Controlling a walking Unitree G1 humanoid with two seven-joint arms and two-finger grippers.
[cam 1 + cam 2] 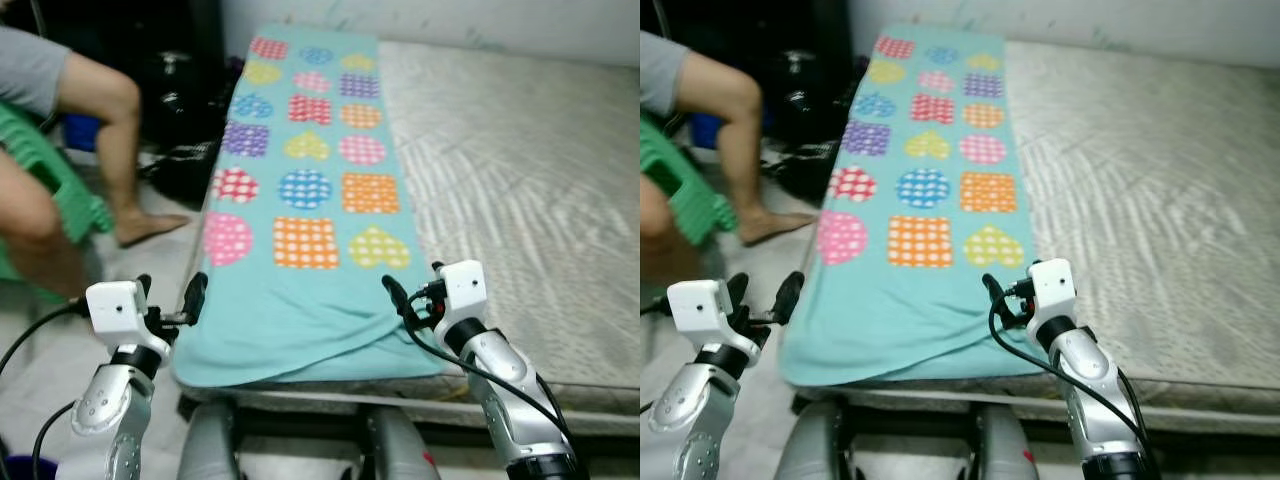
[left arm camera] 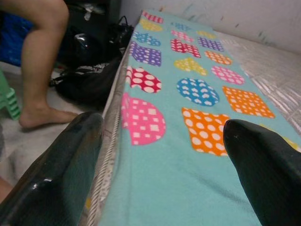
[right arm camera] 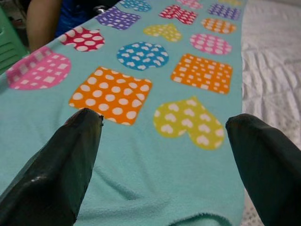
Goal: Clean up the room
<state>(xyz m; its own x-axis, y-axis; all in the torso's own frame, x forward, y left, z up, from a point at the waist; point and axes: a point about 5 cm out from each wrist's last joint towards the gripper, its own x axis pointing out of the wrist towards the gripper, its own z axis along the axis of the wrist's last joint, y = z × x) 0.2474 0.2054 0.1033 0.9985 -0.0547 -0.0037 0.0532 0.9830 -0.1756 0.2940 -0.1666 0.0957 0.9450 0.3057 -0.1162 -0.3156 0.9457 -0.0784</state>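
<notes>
Both grippers, left (image 1: pixel 170 298) and right (image 1: pixel 412 293), hover open-fingered over the near edge of the patterned teal blanket (image 1: pixel 300 190) spread along the mattress's (image 1: pixel 520 210) left edge.

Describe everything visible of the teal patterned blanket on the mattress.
The teal blanket looks like soft fleece, printed with three columns of dotted hearts, squares and circles in pink, orange, yellow, blue, purple and red. It lies spread flat and lengthwise along the robot's left side of the bare grey mattress, reaching toward the far wall. Its near end is rumpled, with a fold. The left gripper and right gripper are both open at its near corners, neither visibly gripping it.
</notes>
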